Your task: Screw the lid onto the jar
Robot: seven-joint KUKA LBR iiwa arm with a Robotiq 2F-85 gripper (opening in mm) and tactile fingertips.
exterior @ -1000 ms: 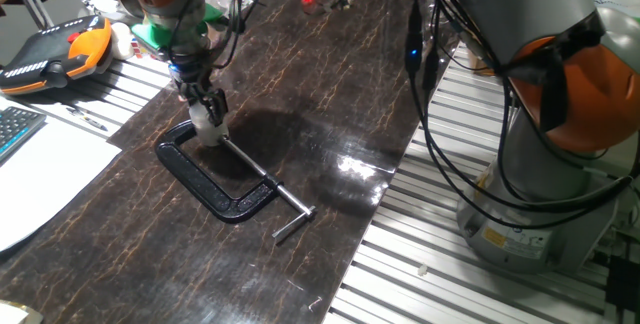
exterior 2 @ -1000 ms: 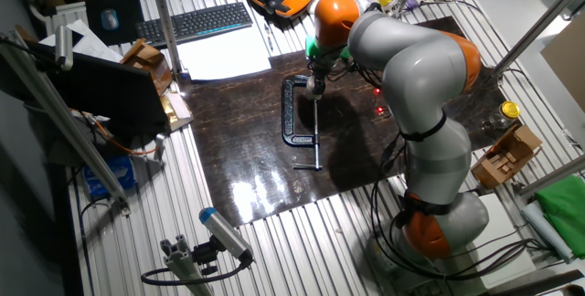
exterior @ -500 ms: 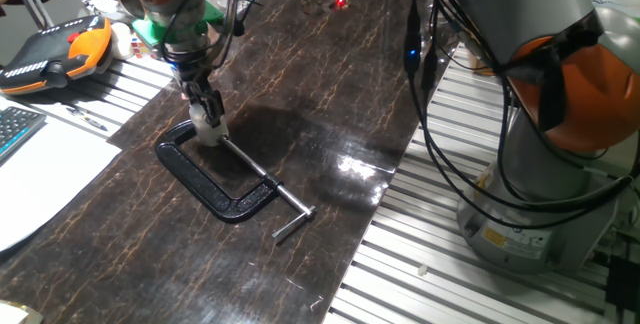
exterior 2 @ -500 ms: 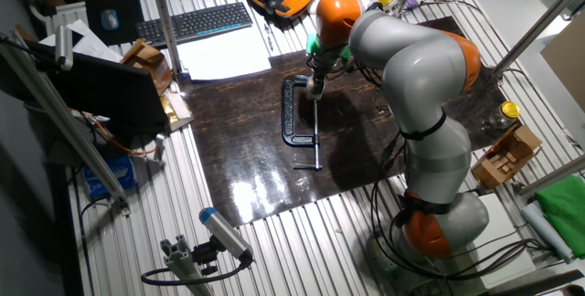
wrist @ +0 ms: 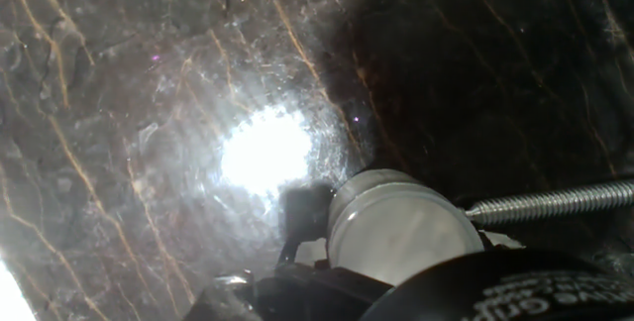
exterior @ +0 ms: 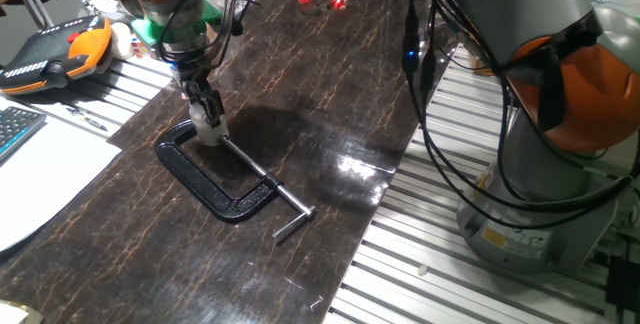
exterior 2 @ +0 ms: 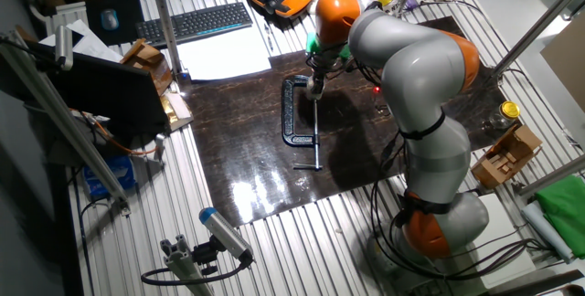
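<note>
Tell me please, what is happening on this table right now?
A robot arm has its gripper down on a small whitish jar held in a black C-clamp on the dark mat. In the hand view the pale lid sits on the jar beside the clamp's threaded screw. How far it is screwed on cannot be told.

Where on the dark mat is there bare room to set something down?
The mat is bare from the clamp to the small red lights near its far end, and along its near edge below the clamp handle. It is crowded where the hand sits over the jar in the clamp.
</note>
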